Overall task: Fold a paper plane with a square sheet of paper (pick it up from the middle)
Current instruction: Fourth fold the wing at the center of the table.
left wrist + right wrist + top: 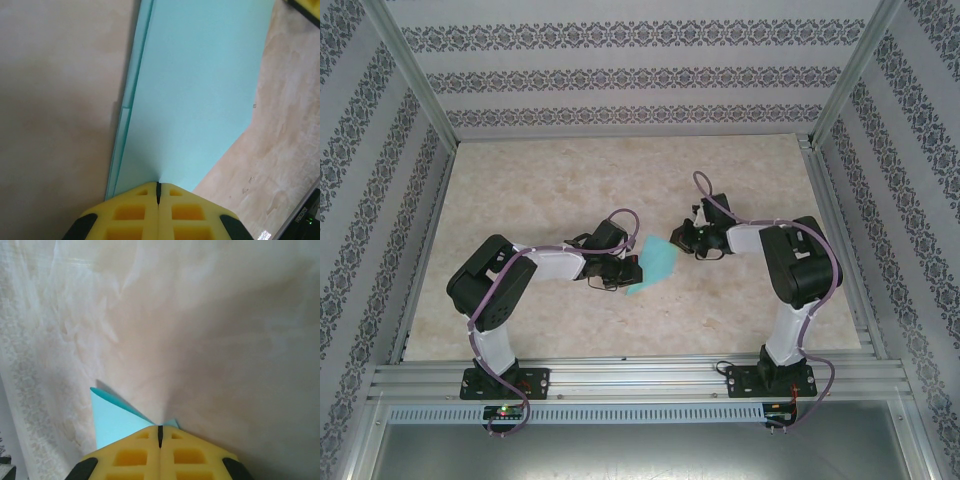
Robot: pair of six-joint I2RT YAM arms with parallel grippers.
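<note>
Item: one sheet of paper, turquoise, thin, smooth, layered by a fold along one edge; you have it over the middle of the beige marbled worktop; left fingers, two, yellow with square pockets, pinching its edge; right fingers, two, alike, pinching a corner.

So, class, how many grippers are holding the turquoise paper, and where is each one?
2. The left gripper is shut on the paper's near-left edge. The right gripper is shut on its far-right corner, as the top view shows them.
</note>
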